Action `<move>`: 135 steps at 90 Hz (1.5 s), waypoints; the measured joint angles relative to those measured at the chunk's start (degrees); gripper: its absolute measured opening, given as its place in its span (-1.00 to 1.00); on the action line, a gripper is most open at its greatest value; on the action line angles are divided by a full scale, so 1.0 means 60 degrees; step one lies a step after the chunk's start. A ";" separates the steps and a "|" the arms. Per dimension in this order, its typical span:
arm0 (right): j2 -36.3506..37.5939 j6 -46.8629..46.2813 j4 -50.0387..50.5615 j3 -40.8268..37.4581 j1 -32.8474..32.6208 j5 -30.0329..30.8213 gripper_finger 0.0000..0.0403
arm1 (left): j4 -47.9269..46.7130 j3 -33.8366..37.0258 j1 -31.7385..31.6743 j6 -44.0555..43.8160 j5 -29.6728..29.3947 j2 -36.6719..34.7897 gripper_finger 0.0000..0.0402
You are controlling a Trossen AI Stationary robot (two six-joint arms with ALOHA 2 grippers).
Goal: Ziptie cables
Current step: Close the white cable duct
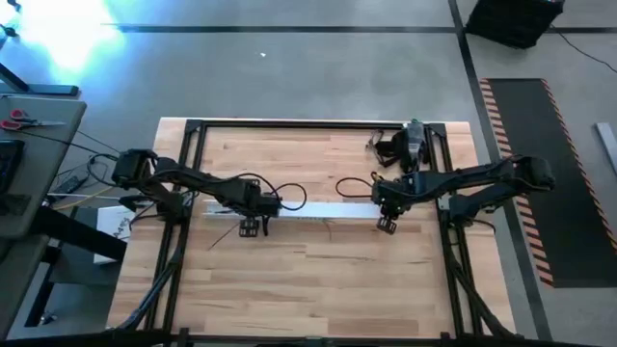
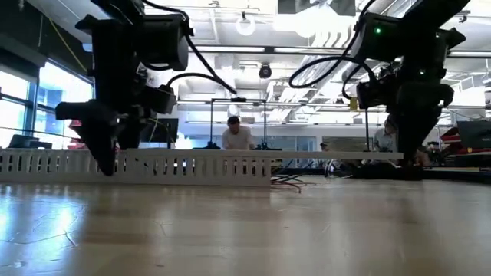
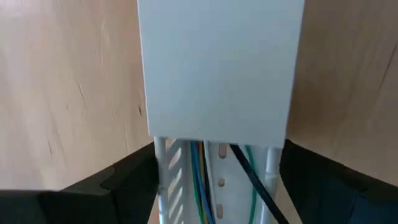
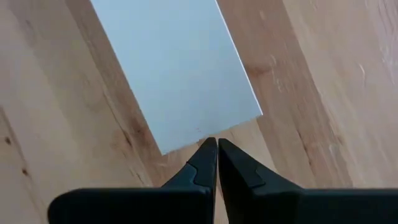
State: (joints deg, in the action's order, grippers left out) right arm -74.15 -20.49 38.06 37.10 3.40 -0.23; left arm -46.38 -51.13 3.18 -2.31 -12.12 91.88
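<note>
Cables (image 3: pixel 202 180) lie lengthwise inside the slotted channel (image 3: pixel 214 186), between the parted left gripper (image 3: pixel 217 186) fingers; right gripper (image 4: pixel 217 163) pinched together at the cover strip (image 4: pixel 174 68) end.

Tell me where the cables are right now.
In the left wrist view the cables lie inside the white slotted channel, running under the flat white cover strip, with the left gripper straddling the channel.

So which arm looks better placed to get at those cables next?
Probably the left. Its gripper straddles the slotted channel where the cables lie exposed. The right gripper, shut, sits at the cover strip's far end.
</note>
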 joint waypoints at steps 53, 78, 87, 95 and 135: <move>-0.0004 0.0252 -0.0883 -0.0015 0.0000 0.0109 -1.00 | -0.0075 0.0007 0.0047 0.0167 0.0239 0.0000 0.19; -0.0004 -0.0118 -0.0179 -0.0015 -0.0091 0.0153 -1.00 | 0.0134 -0.0209 0.0215 0.0816 -0.0817 0.0007 0.16; -0.0004 -0.0278 0.0241 -0.0013 -0.0231 0.0138 -1.00 | 0.0476 -0.0222 0.0301 0.0887 -0.0685 0.0015 0.16; -0.0004 -0.0480 0.0758 0.0000 -0.0288 0.0157 -1.00 | 0.0745 -0.0238 0.0306 0.0774 -0.0529 0.0031 0.16; 0.0000 -0.0512 0.0830 0.0511 -0.0416 0.0208 -1.00 | 0.1357 -0.0299 0.0299 0.0889 -0.0385 0.0965 0.16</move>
State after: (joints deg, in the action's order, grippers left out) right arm -74.15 -23.56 43.05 40.17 0.90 1.02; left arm -38.24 -52.93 4.97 3.03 -14.43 97.67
